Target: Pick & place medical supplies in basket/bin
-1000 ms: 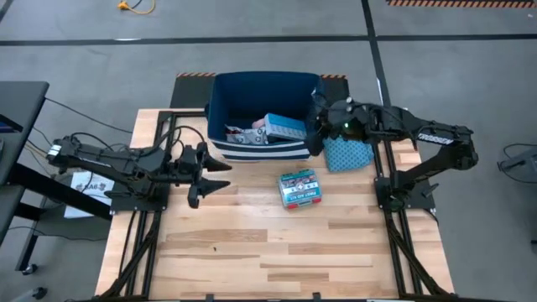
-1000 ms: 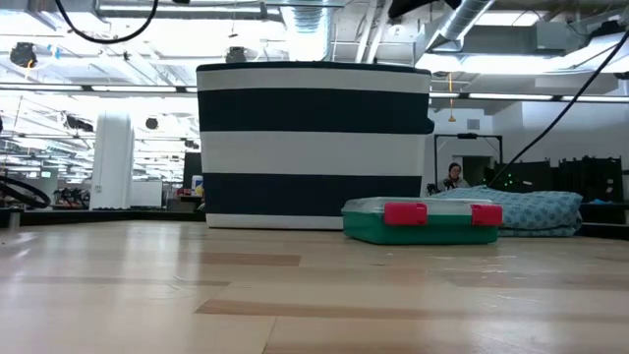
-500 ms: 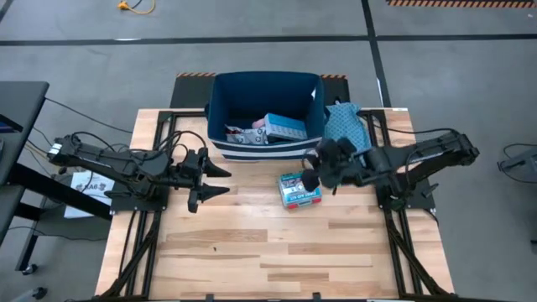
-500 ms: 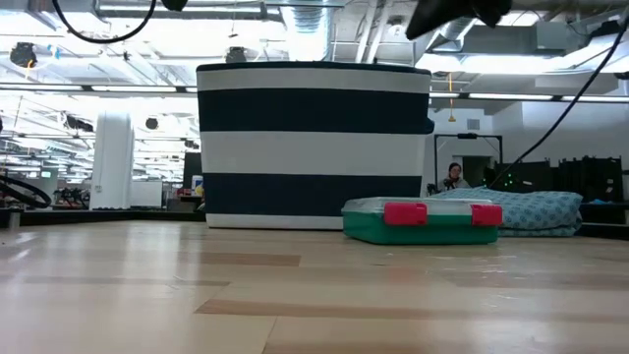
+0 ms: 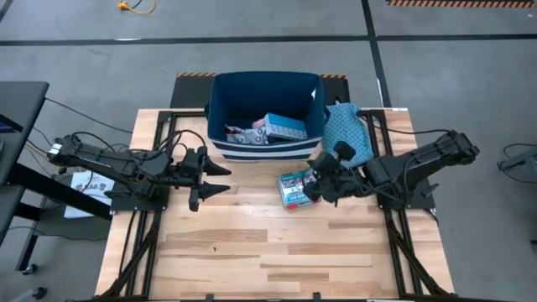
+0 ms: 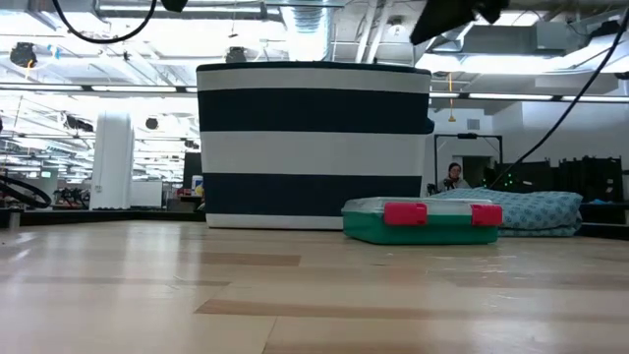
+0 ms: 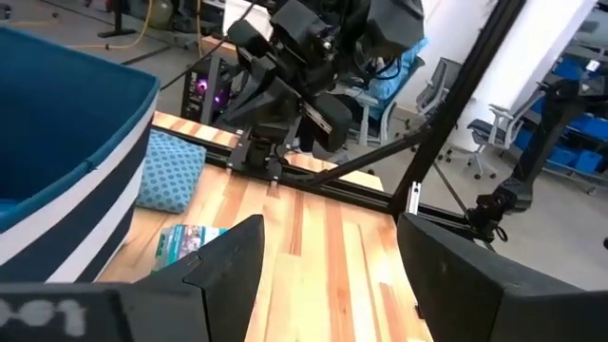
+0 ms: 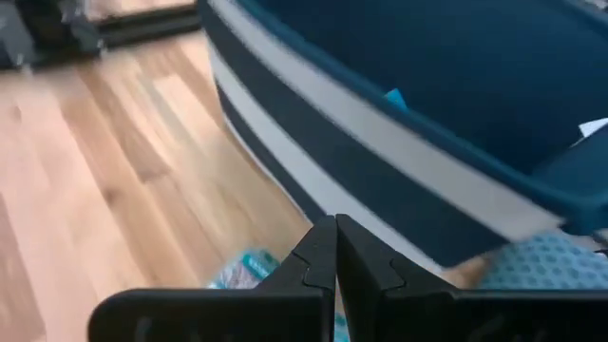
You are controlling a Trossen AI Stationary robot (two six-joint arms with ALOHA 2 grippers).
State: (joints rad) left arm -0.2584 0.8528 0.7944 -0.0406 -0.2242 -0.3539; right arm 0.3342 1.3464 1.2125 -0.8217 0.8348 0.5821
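Note:
The teal-and-red box point(image 5: 294, 190) lies flat on the table just in front of the navy striped bin point(image 5: 215, 109); the low view shows the box point(image 6: 423, 222) resting on its base. My right gripper point(image 5: 312, 186) is shut and hovers above the box's right end, slanting down; its closed tips point(image 8: 334, 228) point past the box point(image 8: 242, 271) toward the bin wall point(image 8: 399, 123). My left gripper point(image 5: 220, 180) waits open at the table's left, level, facing the box point(image 7: 185, 242). Several supplies point(image 5: 273, 127) lie inside the bin.
A teal patterned cloth bag point(image 5: 346, 132) lies at the bin's right side, behind my right arm. Black frame rails run along both table sides. Bare wood stretches from the box to the near edge.
My right gripper has swung from over the bin's right rim toward the table's near edge and down, and now hangs over the box's right end, still shut. The box and the bin have stayed where they were.

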